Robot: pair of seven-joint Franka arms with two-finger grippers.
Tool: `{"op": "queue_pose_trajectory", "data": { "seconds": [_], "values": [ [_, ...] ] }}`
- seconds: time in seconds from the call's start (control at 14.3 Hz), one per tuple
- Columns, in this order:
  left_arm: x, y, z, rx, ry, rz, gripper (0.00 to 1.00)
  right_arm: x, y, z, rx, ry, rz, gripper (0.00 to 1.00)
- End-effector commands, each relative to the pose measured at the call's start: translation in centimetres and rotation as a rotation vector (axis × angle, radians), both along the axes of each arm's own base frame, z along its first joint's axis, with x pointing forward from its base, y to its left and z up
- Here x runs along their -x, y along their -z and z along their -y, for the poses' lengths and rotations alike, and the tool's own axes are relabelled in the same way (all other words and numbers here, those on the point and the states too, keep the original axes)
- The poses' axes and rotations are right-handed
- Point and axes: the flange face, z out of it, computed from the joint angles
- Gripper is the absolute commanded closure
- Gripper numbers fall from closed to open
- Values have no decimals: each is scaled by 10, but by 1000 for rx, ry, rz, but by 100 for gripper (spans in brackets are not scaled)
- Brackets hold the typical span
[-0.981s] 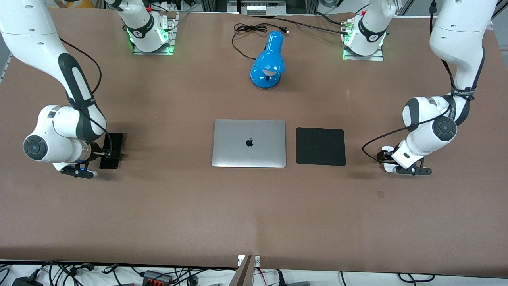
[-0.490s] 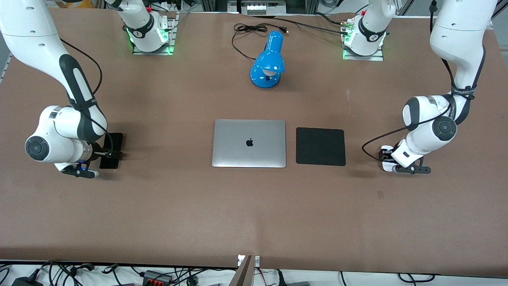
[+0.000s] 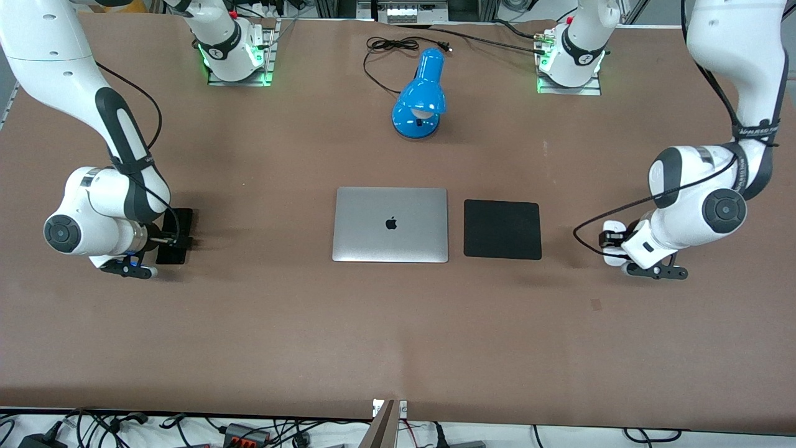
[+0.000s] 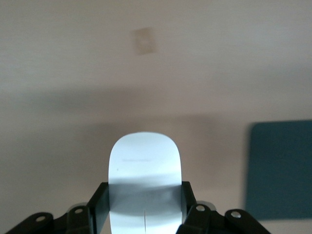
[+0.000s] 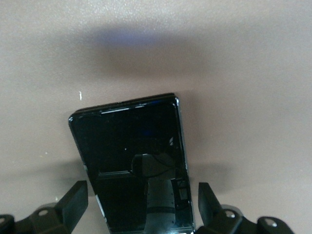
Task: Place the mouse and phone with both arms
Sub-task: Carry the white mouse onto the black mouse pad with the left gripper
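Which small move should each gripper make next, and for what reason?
Probably the right gripper should close: its fingers stand apart from the phone lying on the table. The left gripper, already clamped on the mouse, should likely carry it toward the mouse pad.

On the brown table [image 3: 398, 323]: a closed silver laptop [image 3: 390, 224] at the middle, a square black mouse pad [image 3: 502, 229] just beside it toward the left arm's end, and a blue desk lamp [image 3: 420, 95] with its black cord [image 3: 388, 46] farther from the front camera.
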Motion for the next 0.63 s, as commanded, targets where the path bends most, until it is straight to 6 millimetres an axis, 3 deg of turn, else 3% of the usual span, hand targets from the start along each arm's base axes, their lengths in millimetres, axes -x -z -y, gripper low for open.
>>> {"op": "queue_pose_trajectory", "data": {
  "seconds": [0.0, 0.07, 0.14, 0.28, 0.35, 0.56],
  "values": [
    [14, 16, 103, -23, -20, -44, 53, 2, 3, -1, 5, -17, -2, 0],
    [23, 24, 136, -35, -30, -47, 53, 3, 4, 0, 5, -15, -3, 4],
    [31, 32, 161, -47, -58, -38, 53, 3, 4, 0, 5, -15, -3, 19],
    [43, 51, 185, -45, -65, -14, 55, 3, 4, 1, 5, -12, -3, 46],
    [46, 59, 186, -35, -62, 8, 55, 3, 3, 1, 5, -14, -5, 59],
    [58, 81, 184, -3, -113, 91, 55, 1, -5, -6, 2, -22, -20, 76]
  ]
}}
